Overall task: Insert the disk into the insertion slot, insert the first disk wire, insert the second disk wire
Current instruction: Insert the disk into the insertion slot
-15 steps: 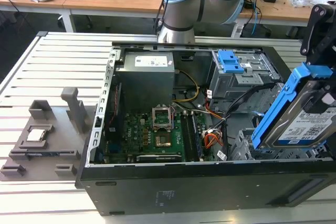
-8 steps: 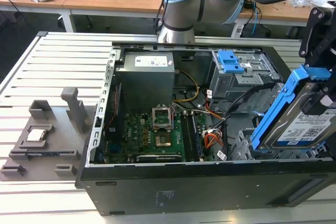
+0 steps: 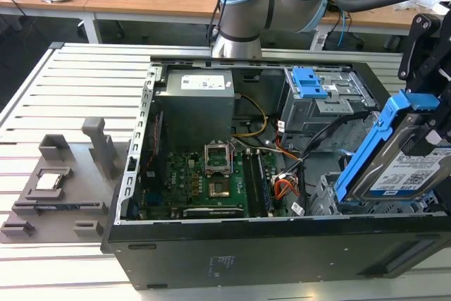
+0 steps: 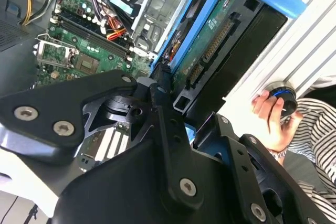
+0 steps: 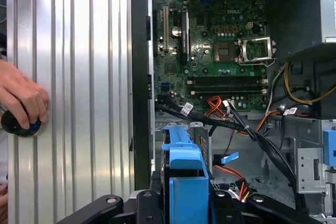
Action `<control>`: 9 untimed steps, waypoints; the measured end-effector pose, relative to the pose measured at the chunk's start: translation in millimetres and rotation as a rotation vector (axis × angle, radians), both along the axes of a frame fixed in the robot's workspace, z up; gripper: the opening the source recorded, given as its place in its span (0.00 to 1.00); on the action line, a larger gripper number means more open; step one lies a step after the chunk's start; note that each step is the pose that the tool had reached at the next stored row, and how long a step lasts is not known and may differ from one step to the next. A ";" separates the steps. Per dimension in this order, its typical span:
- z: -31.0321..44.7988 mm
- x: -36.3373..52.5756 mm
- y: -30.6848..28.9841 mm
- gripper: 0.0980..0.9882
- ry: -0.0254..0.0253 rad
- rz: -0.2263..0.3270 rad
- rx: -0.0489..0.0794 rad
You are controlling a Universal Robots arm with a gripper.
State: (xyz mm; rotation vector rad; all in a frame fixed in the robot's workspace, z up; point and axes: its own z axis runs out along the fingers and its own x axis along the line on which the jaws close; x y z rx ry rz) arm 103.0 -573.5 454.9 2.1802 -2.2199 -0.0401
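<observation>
Silver hard disk in a blue plastic carrier point(image 3: 405, 167) is held up in the air, tilted, over the near corner of the open black tower case point(image 3: 282, 227) on the exterior view's right. The case lies on its side on the slatted aluminium bench point(image 3: 42, 266). Black linkage gripper point(image 4: 176, 98) is pinched onto the disk and carrier at one end. The other end points down toward the insertion slot, a low grey perforated metal cage point(image 3: 320, 199) in that corner of the case, and the disk is above the cage and apart from it, not seated. Taller grey cage with the blue latch point(image 3: 308, 82) sits further back along the same side. Disk connector edge point(image 4: 210, 51) is bare in the second wrist view, nothing plugged in. Orange flat cable point(image 3: 284, 188) and black cables point(image 5: 252, 135) lie loose by the green motherboard point(image 3: 211, 181), close to the low cage. A person's hand point(image 5: 21, 98) rests on a black knob at the bench edge. Judged progress: step one is underway with the disk carried to the slot, insertion not done, both wire steps not started.
</observation>
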 end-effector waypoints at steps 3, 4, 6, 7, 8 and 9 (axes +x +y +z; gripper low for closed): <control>-1.0 -0.1 7.4 0.30 0.0000 0.000 0.000; -1.8 0.0 10.6 0.30 0.0000 0.000 0.000; -3.0 0.0 14.5 0.30 0.0000 0.000 0.000; -5.1 0.6 19.3 0.30 0.0000 0.000 0.000; -6.5 1.3 22.3 0.30 0.0000 0.000 0.000; -7.3 1.7 24.7 0.30 0.0000 0.000 0.000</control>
